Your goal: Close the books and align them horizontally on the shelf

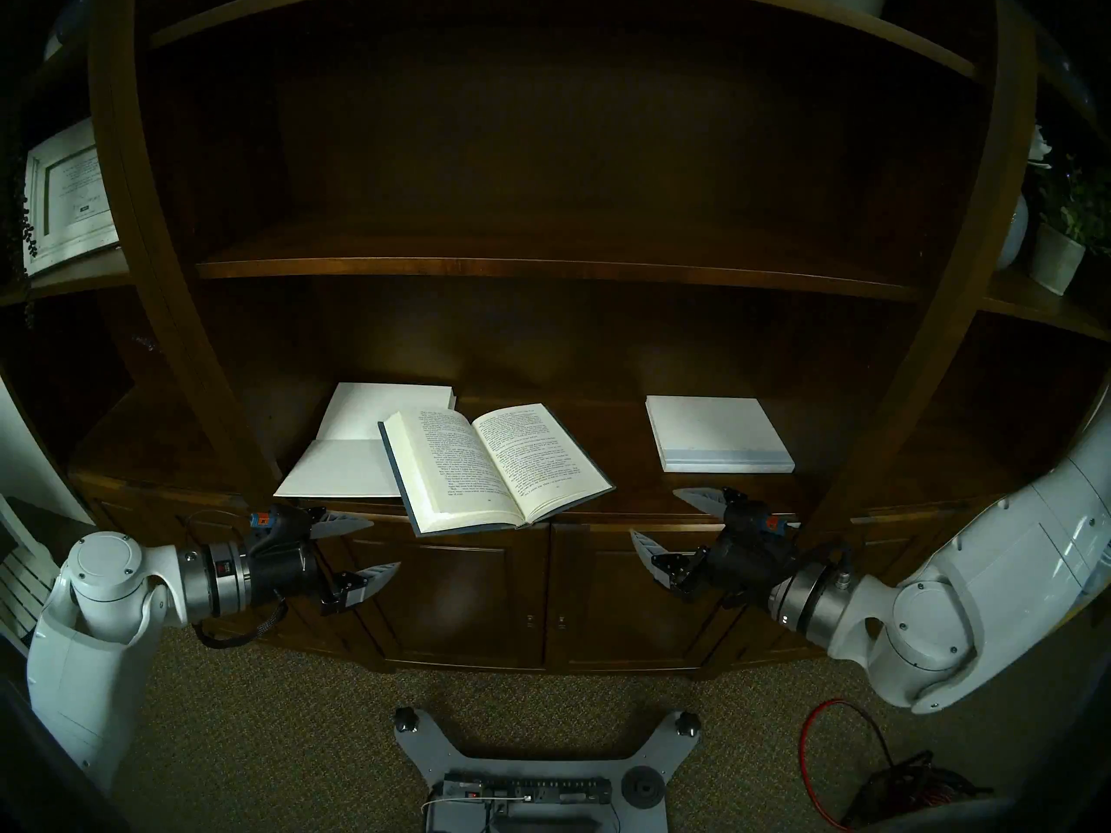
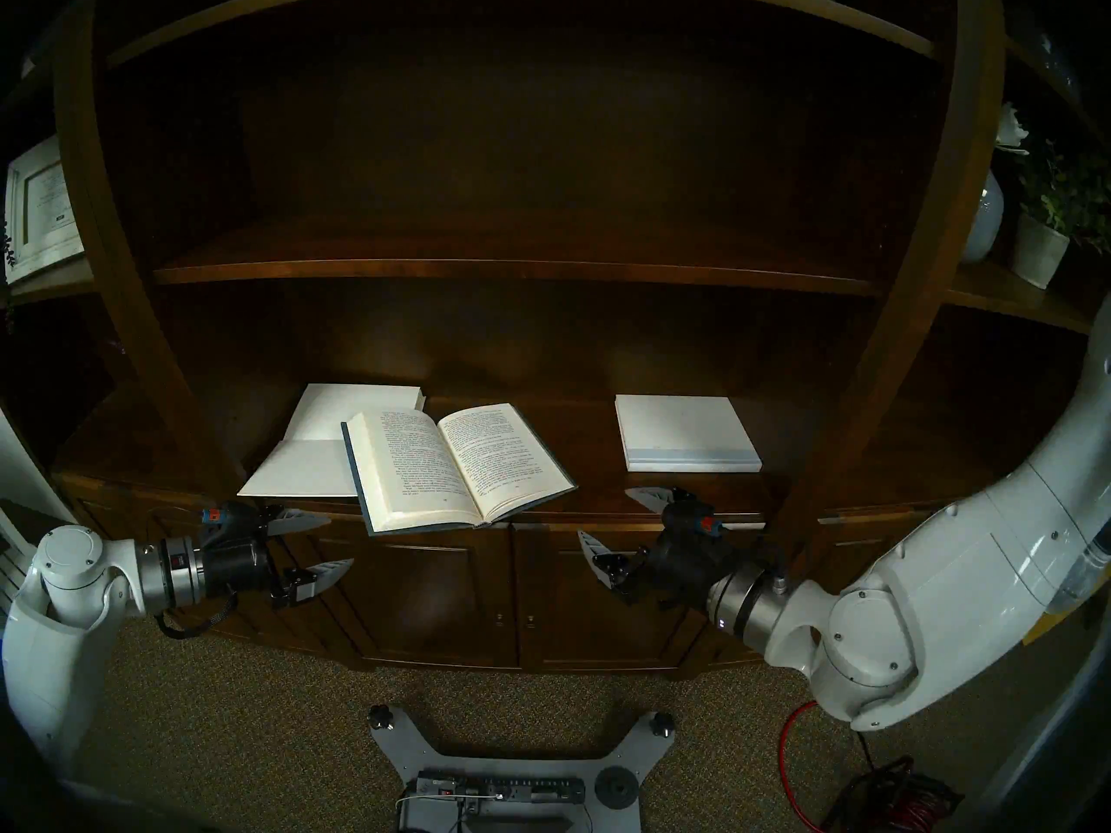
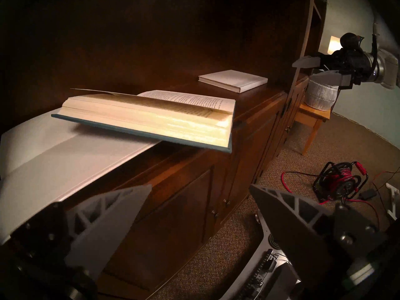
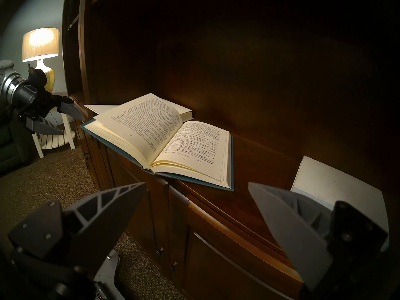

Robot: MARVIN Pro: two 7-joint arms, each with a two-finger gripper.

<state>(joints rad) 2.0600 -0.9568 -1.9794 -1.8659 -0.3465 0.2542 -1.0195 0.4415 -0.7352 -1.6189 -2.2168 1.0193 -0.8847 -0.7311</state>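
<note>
The blue book [image 1: 496, 466] is lying open and face up at the middle of the shelf [image 1: 613, 447], its cream printed pages showing and its near corner hanging out past the shelf's front edge. Taking the blue book as the landmark, an open white book [image 1: 361, 447] is lying to its left and partly beneath it, with the blue book's left cover resting on it; its near cover is also reaching the front edge. Well to the right of the blue book, apart from it, the closed white book [image 1: 715, 434] with the pale blue edge band is lying flat.

The left claw [image 1: 370, 548] is hovering below and left of the blue book, in front of the cabinet doors, its fingers spread wide and holding nothing. The right claw [image 1: 667, 522] is hovering below and right of the blue book, near the front edge just under the closed white book, likewise spread wide and empty. Neither claw is touching any book.
</note>
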